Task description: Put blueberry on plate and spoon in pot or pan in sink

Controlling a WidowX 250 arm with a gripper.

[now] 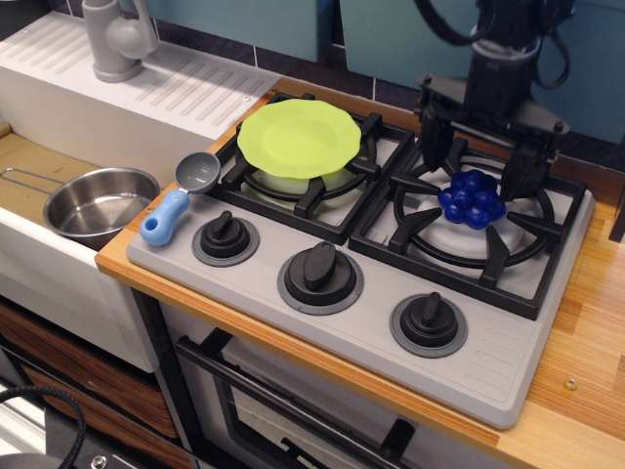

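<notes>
The blueberry, a cluster of glossy dark blue berries, lies in the middle of the right burner. My gripper is open just above and behind it, its two black fingers astride the cluster's far side. The lime-green plate rests on the left burner. The spoon, grey bowl and light-blue handle, lies on the stove's left edge. The steel pan sits in the sink at the left.
A grey faucet stands on the ribbed white drainboard at the back left. Three black knobs line the stove's front. Black burner grates rise around the blueberry. Wooden counter runs to the right.
</notes>
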